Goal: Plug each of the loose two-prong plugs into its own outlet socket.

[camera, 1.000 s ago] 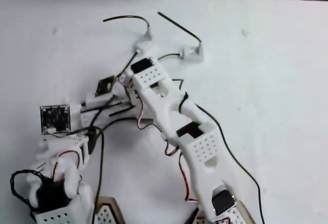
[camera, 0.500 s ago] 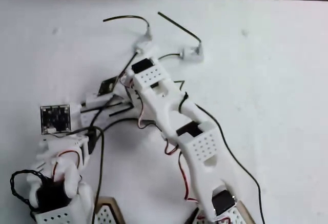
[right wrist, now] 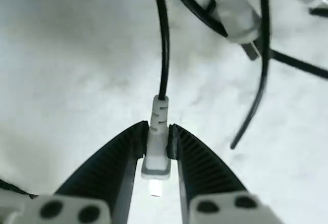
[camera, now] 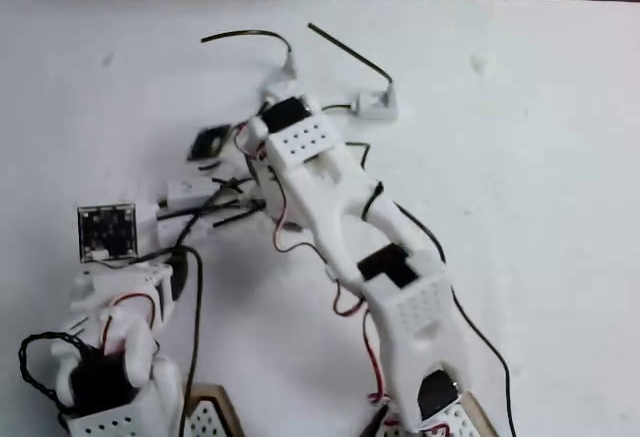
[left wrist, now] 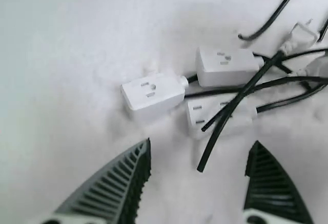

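Three white outlet sockets lie close together on the table: one (left wrist: 152, 89) nearest, one (left wrist: 225, 65) behind it, and one (left wrist: 210, 111) under crossing black cords. My left gripper (left wrist: 201, 143) hovers open just short of them, holding nothing. My right gripper (right wrist: 158, 129) is shut on a white two-prong plug (right wrist: 156, 149), whose black cord runs away from the fingers. A second loose plug (right wrist: 233, 8) lies beyond it, prongs showing. In the high view, the sockets (camera: 188, 193) sit left of the right arm (camera: 330, 197), and two more plugs (camera: 376, 107) (camera: 281, 83) lie farther back.
Black cords (camera: 215, 212) tangle around the sockets between the two arms. The left arm (camera: 110, 357) sits at the near left corner. The white table (camera: 540, 157) is bare to the right and along the far edge.
The right arm has shifted away from the near edge toward the far plugs, its wrist rising in the high view. The left arm has stayed put.
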Robot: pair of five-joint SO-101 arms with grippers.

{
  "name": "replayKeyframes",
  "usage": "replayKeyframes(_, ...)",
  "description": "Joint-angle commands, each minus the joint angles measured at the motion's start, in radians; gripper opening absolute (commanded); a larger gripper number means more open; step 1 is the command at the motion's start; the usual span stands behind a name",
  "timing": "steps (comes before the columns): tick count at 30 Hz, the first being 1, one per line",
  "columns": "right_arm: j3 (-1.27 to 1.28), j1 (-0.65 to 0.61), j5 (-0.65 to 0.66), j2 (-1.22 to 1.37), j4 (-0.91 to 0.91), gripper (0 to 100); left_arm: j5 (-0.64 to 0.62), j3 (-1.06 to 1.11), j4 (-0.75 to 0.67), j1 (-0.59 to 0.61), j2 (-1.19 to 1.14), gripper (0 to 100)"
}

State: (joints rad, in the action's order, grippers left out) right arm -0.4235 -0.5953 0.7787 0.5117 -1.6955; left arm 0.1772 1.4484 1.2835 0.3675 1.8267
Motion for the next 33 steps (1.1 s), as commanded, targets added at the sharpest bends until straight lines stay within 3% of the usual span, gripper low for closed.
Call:
replayKeyframes(1,0.064,0.013,-0.055,-0.142,-0.016,1.7,0.000,-0.089,-0.008,-0.002,-0.004,30)
replayKeyframes(11,0.339,0.007,-0.183,-0.550,-0.005,1.7,0.000,-0.287,-0.009,-0.002,-0.004,30)
replayKeyframes(17,0.483,0.013,-0.318,-0.855,0.090,1.7,-0.106,-0.402,-0.009,-0.007,-0.004,30)
replayKeyframes(33,1.157,-0.012,-0.568,-1.661,0.676,1.7,-0.275,-0.416,-0.077,-0.033,-0.002,30)
